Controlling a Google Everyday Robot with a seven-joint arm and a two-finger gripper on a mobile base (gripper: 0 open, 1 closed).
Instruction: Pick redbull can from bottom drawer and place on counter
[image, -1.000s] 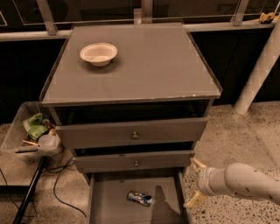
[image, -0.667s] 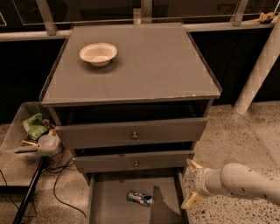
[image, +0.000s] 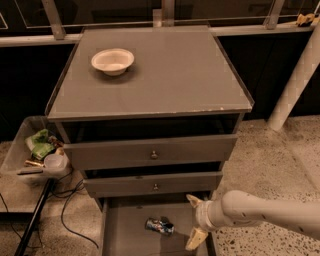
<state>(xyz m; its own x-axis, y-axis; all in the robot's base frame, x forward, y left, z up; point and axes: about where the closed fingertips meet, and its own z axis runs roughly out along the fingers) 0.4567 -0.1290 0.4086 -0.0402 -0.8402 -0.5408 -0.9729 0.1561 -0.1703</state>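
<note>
The redbull can (image: 160, 226) lies on its side on the grey floor of the open bottom drawer (image: 125, 235), near its middle. My gripper (image: 195, 221) is at the drawer's right side, just right of the can and apart from it. Its two pale fingers (image: 196, 238) stand spread open with nothing between them. The white arm reaches in from the right. The grey counter (image: 165, 75) is above, with a chip on its front edge at the right.
A white bowl (image: 113, 60) sits on the counter's back left. Two knobbed drawers (image: 154, 154) stand slightly open above the bottom one. A clear bin of clutter (image: 35, 152) and cables are at the left. A white post (image: 295, 80) stands at the right.
My gripper has moved left, from outside the drawer's right wall to over its right side, closer to the can. The can has not moved.
</note>
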